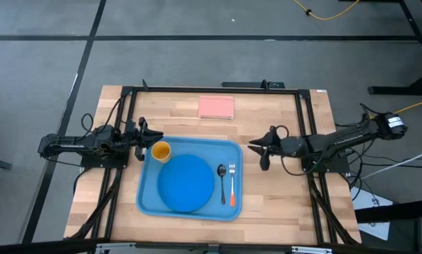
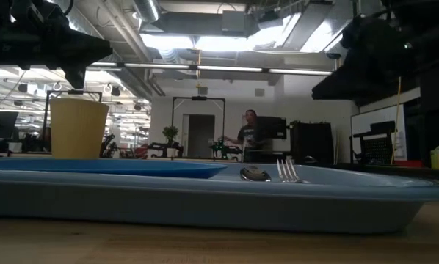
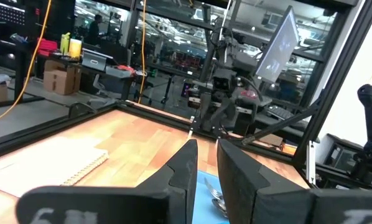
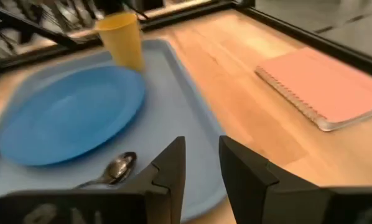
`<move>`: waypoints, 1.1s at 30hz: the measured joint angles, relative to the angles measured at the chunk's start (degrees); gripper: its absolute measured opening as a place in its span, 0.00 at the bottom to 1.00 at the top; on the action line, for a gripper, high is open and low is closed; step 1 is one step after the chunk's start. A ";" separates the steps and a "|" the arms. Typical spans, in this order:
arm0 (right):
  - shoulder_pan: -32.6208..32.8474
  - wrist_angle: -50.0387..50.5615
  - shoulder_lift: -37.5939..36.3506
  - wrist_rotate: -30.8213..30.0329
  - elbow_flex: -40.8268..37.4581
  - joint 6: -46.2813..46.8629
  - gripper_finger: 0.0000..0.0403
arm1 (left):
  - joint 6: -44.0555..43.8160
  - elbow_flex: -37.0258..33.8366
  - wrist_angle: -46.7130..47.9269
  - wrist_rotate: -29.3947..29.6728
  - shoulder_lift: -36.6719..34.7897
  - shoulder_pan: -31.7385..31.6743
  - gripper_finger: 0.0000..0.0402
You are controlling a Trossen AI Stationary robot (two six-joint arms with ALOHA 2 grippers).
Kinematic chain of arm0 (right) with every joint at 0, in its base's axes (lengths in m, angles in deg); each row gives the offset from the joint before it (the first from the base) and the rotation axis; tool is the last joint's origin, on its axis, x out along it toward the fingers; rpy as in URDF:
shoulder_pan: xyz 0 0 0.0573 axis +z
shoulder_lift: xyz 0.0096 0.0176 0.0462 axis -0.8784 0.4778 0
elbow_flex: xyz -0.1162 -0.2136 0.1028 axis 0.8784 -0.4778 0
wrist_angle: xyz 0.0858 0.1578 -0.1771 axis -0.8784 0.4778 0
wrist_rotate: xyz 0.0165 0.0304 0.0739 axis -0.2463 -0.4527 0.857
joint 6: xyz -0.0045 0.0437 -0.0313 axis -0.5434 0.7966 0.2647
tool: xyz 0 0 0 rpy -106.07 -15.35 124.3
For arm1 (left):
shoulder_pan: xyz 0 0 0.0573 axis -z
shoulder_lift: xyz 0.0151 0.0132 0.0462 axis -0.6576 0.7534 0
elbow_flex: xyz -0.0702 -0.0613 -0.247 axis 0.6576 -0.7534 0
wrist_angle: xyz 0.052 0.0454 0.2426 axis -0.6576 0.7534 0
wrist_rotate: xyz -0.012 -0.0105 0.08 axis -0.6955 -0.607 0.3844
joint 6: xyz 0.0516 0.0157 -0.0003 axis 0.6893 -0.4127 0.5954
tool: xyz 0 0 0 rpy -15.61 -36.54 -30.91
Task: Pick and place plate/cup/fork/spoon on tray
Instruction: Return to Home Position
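The light-blue tray (image 1: 149, 201) lies in the middle of the table. On it rest the blue plate (image 1: 185, 183), the yellow cup (image 1: 160, 150) upright in its far left corner, the dark spoon (image 1: 222, 180) and the orange-handled fork (image 1: 232, 185), side by side to the right of the plate. My left gripper (image 1: 144, 137) hovers just off the tray's left edge beside the cup, open by a narrow gap and empty (image 3: 206, 168). My right gripper (image 1: 257, 152) hovers just to the right of the tray, open by a narrow gap and empty (image 4: 202, 165).
A pink spiral-bound pad (image 1: 216, 107) lies near the table's far edge, behind the tray. A dark frame rail runs along the table's far edge and sides. Bare wood shows on the tray's left, right and near sides. A person stands far off in the room (image 2: 250, 136).
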 joint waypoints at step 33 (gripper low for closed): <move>-5.96 1.49 -33.21 22.50 -17.46 -20.21 0.25 | -0.01 0.00 -0.03 0.00 0.02 -0.01 0.14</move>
